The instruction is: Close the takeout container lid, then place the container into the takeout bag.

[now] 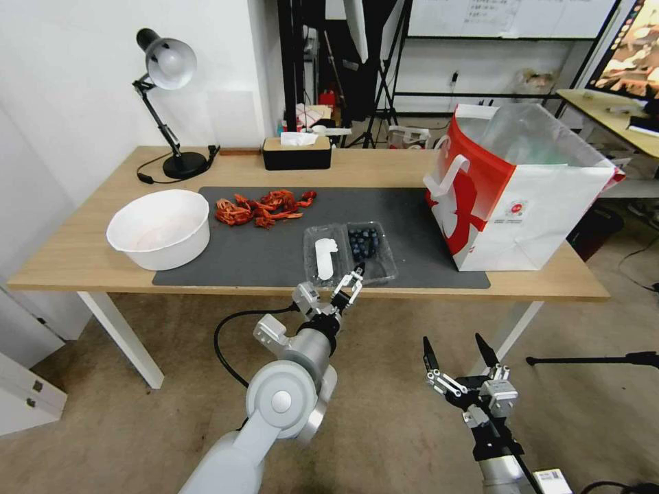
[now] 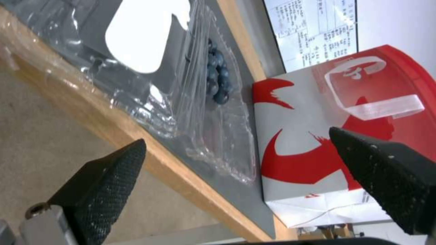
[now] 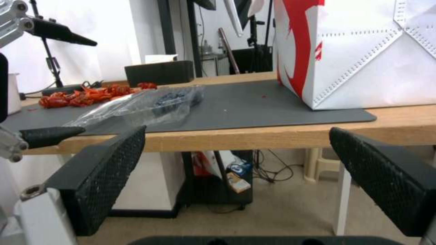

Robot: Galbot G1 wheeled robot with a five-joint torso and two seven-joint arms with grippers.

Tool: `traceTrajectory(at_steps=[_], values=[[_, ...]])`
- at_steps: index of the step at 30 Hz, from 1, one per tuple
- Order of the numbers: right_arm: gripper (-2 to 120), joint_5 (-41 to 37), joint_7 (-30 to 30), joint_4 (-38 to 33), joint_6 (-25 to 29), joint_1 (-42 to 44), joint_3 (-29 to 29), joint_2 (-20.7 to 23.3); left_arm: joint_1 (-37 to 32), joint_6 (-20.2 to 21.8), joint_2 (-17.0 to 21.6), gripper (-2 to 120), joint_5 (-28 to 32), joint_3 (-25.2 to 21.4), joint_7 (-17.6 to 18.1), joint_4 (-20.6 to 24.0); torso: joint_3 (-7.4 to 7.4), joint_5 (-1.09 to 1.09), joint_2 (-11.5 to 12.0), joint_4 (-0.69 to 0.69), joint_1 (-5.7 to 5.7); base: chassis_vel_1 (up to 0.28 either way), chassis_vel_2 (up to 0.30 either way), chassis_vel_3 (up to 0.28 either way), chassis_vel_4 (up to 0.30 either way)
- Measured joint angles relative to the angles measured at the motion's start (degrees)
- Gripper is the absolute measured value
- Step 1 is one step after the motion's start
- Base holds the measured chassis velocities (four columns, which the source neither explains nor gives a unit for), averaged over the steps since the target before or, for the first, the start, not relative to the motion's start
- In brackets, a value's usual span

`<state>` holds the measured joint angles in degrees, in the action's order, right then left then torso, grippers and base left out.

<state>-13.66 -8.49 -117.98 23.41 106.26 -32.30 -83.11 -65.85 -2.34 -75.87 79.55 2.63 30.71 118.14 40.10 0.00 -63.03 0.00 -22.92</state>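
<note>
Fingers of the left gripper [image 1: 350, 283] are spread and hold nothing; they hang at the near edge of the desk [image 1: 82, 254], just in front of the container [image 1: 350, 254]. The container lies open on the grey mat [image 1: 412, 226], its long axis running left to right: the lid [image 1: 322, 257] with the white sticker is flat on the left, and the tray of blueberries [image 1: 364, 243] is on the right. The hinge between them points almost straight away from the left fingers. The lid lies a little to their left, so I judge this arm is the one to fold it over the tray. The right gripper [image 1: 458, 351] is lower, in front of the desk and well apart from the container, fingers also spread. The bag [image 1: 528, 199] stands open, to the right of the tray.
</note>
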Motion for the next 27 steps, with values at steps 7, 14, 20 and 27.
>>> traceTrajectory(at_steps=[7, 14, 20, 27], values=[[100, 0.0, 0.1, -0.2, 0.4, 0.2, -0.1, -0.1, 0.0, -0.1, -0.2, 100, 0.1, -0.1, -0.2, -0.4, 0.0, 0.0, 0.0, 0.0, 0.0, 0.0, 0.0, 0.0, 0.0], [100, 0.0, 0.1, -0.3, 0.4, 0.2, -0.1, -0.1, 0.1, -0.2, -0.5, 100, 0.1, 0.0, -0.3, -0.6, 0.0, 0.0, 0.0, 0.0, 0.0, 0.0, 0.0, 0.0, 0.0], [100, -0.1, 0.2, -0.1, 0.4, 0.2, -0.2, -0.1, 0.1, -0.3, -0.5, 100, 0.1, 0.0, -0.5, -0.6, 0.0, 0.0, 0.0, 0.0, 0.0, 0.0, 0.0, 0.0, 0.0], [100, -0.1, 0.3, -0.1, 0.5, 0.2, -0.3, -0.1, 0.4, -0.5, -0.7, 100, 0.2, 0.1, -0.8, -1.0, 0.0, 0.0, 0.0, 0.0, 0.0, 0.0, 0.0, 0.0, 0.0]])
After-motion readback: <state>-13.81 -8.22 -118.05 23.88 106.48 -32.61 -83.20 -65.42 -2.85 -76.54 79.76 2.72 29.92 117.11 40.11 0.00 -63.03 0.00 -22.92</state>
